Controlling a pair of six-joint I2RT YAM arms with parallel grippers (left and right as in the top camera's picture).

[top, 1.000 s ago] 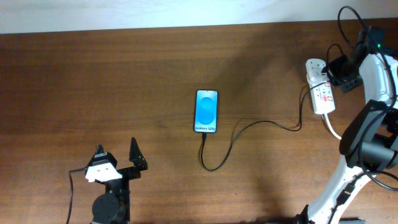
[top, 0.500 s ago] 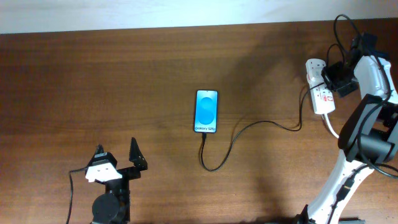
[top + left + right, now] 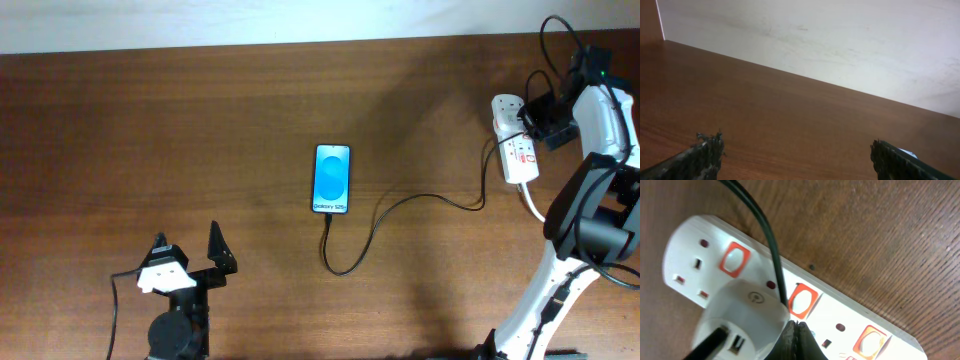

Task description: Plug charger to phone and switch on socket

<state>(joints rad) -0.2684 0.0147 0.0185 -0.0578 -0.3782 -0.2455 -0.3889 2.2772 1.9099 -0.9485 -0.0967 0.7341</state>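
The phone point(image 3: 332, 179) lies flat mid-table, blue screen lit. The thin black charger cable point(image 3: 400, 203) runs from the phone's near end in a loop to a white adapter point(image 3: 742, 312) plugged into the socket point(image 3: 513, 139), a white power strip with red switches at the far right. My right gripper point(image 3: 540, 118) hovers over the strip. In the right wrist view its fingertips point(image 3: 799, 328) are pressed together, tip just above the strip beside a red switch point(image 3: 803, 300). My left gripper point(image 3: 190, 255) is open and empty near the front left; its view shows spread fingers point(image 3: 797, 152) over bare wood.
The strip's thick white cord point(image 3: 532, 206) trails toward the front right beside the right arm's base. A pale wall point(image 3: 840, 40) borders the table's far edge.
My right gripper has shifted slightly over the power strip, dipping toward it and back. The phone, cable and left arm have not moved.
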